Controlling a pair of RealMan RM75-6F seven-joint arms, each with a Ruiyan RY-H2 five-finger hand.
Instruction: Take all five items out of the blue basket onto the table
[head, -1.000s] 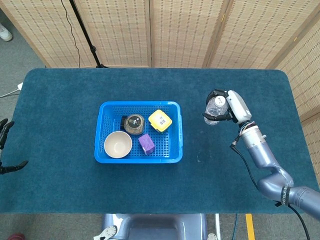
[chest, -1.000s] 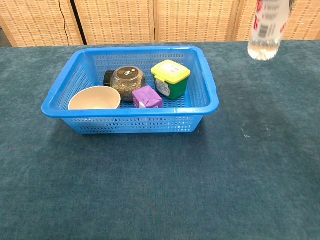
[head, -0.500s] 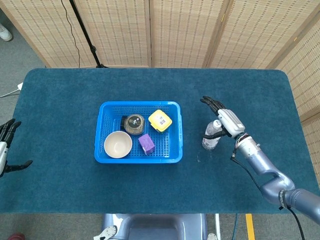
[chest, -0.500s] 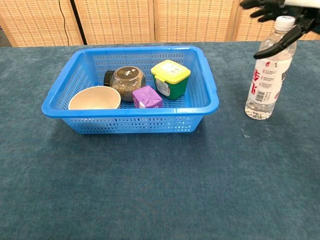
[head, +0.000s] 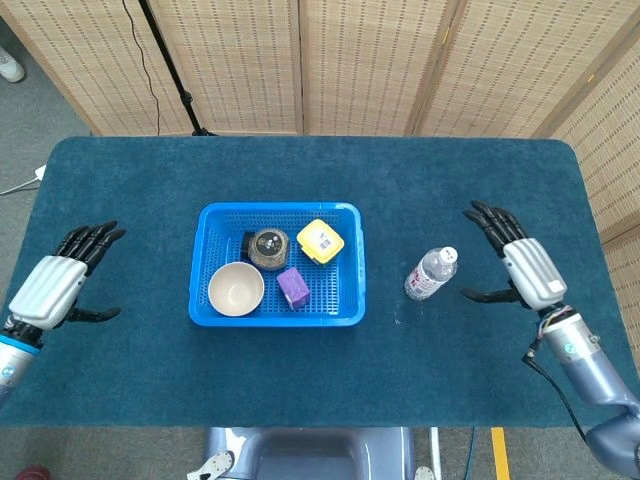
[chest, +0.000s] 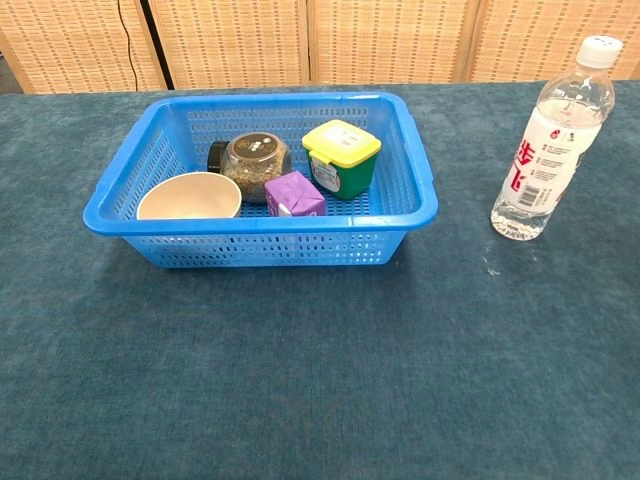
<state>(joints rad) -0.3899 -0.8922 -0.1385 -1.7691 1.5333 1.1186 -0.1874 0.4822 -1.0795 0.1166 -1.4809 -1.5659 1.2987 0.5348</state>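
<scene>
Wrists and arms are cut off at the head view's edges. Both the left hand (head: 57, 287) and right hand (head: 522, 268) are held wide, empty. A bottle (head: 431, 273) stands upright on the blue cloth (head: 140, 180), just left of the right hand (head: 478, 212). Bowl (head: 236, 289), jar (head: 268, 247), yellow-lidded tub (head: 320, 240) and purple box (head: 294, 287) sit in the basket (head: 356, 265). Wicker screens (head: 350, 60) stand behind.

Count on inspection: one blue basket (head: 277, 315) on the table. Inside it, four items: one cream bowl (head: 236, 289) at 8 o'clock, one glass jar (head: 268, 247) at 11 o'clock, one yellow-lidded container (head: 320, 240) at 1 o'clock, one purple carton (head: 293, 287) at 5 o'clock. Outside it, one water bottle (head: 430, 274) at 3 o'clock.
</scene>
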